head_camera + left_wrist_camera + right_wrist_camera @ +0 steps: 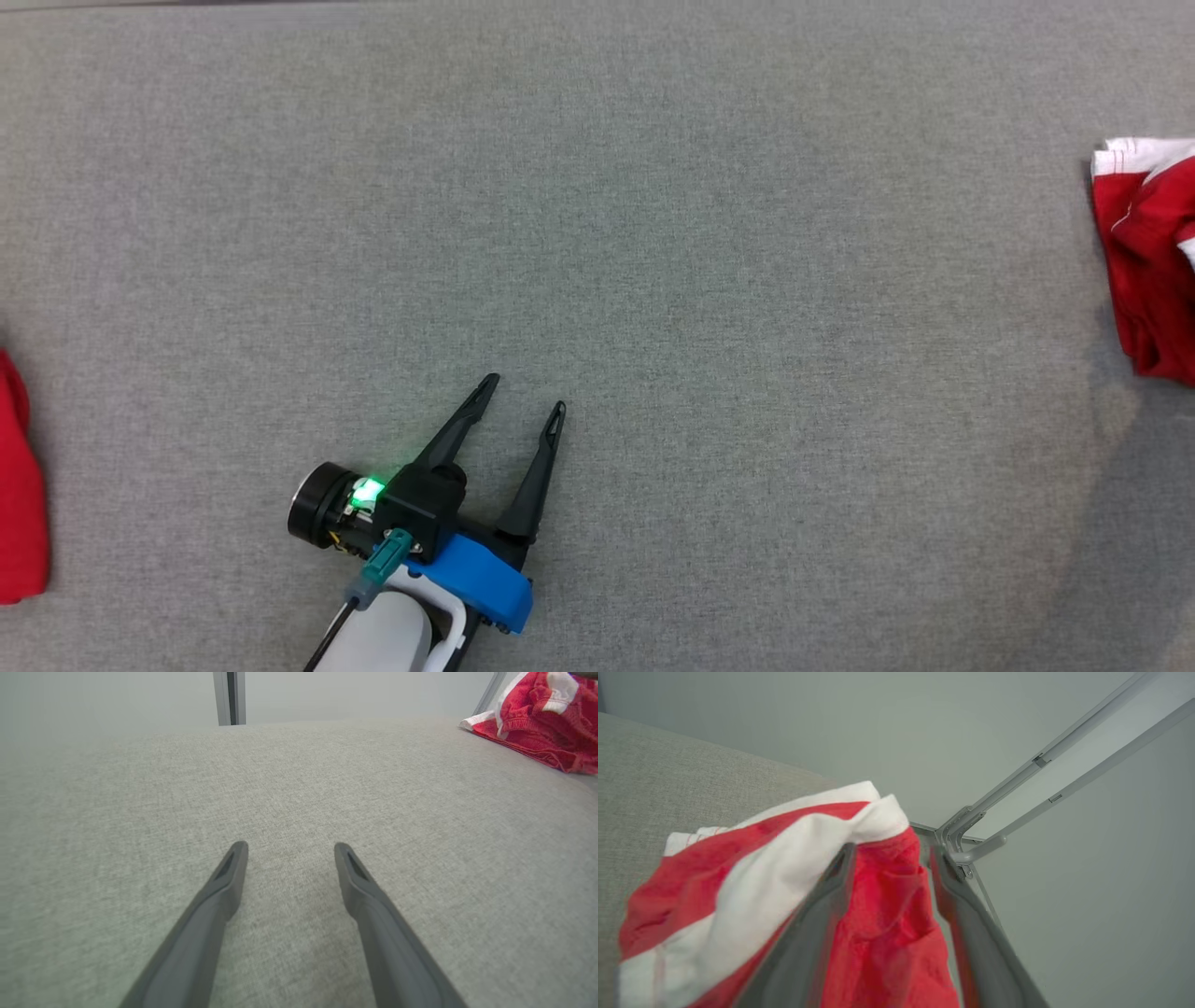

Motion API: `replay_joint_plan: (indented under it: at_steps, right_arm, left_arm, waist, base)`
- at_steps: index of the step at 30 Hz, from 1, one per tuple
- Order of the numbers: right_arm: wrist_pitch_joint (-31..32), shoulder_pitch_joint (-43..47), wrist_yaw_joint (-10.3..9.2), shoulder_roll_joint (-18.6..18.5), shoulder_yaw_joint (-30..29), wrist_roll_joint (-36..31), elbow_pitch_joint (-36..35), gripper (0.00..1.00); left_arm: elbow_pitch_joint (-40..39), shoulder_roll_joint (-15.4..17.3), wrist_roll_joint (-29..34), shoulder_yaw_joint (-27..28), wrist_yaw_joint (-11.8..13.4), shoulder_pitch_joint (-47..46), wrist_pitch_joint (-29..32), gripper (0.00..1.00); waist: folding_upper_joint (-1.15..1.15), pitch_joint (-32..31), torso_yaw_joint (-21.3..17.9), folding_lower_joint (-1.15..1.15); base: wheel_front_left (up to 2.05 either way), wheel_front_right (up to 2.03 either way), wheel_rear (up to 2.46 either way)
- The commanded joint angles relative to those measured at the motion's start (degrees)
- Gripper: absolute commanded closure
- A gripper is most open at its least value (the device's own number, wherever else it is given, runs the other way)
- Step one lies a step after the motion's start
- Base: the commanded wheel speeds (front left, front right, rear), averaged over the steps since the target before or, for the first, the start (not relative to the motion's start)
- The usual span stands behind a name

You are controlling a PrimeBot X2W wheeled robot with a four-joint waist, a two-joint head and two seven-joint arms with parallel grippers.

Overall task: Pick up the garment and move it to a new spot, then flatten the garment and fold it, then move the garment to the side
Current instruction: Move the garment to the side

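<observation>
**Garment (1153,271):** It lies bunched at the far right edge of the table (597,233). It is red with white bands, and the head view cuts part of it off, so you cannot confirm a tidy fold.

**Right gripper (891,849):** The jaws stand apart with a ridge of red cloth between them. The wrist view is blurred, so you cannot tell whether a fold is caught on either jaw.

**Left gripper (525,392):** The jaws are released and hold nothing. It sits low over bare table, well apart from the garment.

**Other item:** A red cloth (19,485) lies at the left edge, partly out of view.

**Risks, as judged:**
- **Snag on withdrawal:** With cloth between the right jaws, pulling the arm away at an angle could drag a fold and spoil the pile. Back out along the jaws' own line.
- **Fall from the table:** The garment sits close to the corner, so a light tug outward could slide it over the edge.
- **Wrong target:** The two red pieces lie on opposite sides. Do not take the left one for the piece in hand.
</observation>
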Motion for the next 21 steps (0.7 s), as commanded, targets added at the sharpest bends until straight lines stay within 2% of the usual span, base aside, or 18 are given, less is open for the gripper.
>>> replay_joint_plan:
  at_steps: [1,5,9,14,20,21]
  right_arm:
    - [-0.38,-0.03,-0.02,0.96,-1.30,-1.03,-1.20,0.00]
    - [-3.28,1.27,-0.02,4.72,-3.56,-2.36,-2.93,0.00]
    - [-9.18,2.66,-0.02,8.72,-1.97,-0.56,-1.52,0.00]
    - [-12.10,6.74,-0.02,13.59,4.01,4.41,-0.02,0.00]
    - [-12.19,16.91,-0.02,16.16,15.35,16.85,-6.96,0.00]
    - [-12.19,16.91,-0.02,16.16,15.35,16.85,-6.96,0.00]
  left_arm:
    - [0.50,0.23,-0.31,0.56,0.09,0.05,0.14,0.00]
    - [0.76,-0.23,-0.25,1.36,0.09,1.05,0.07,0.00]
    - [1.13,-0.56,0.00,4.06,0.11,2.24,0.07,0.00]
    - [1.58,-1.14,0.35,8.65,0.90,4.50,0.07,0.00]
    - [1.69,-1.90,0.66,14.01,1.93,6.47,0.07,0.00]
    - [1.69,-1.90,0.66,14.01,1.93,6.47,0.07,0.00]
  waist:
    - [0.00,-0.63,-0.17,-0.01]
    - [0.00,-3.06,0.00,-0.01]
    - [0.00,-6.35,0.34,-0.01]
    - [0.00,-10.70,1.13,-0.01]
    - [0.00,-14.19,2.77,-0.01]
    - [0.00,-14.19,2.77,-0.01]
  base:
    - [0.00,0.00,0.00]
    - [0.00,0.00,0.00]
    - [0.00,0.00,0.00]
    - [0.00,0.00,0.00]
    - [0.00,0.00,0.00]
    - [0.00,0.00,0.00]
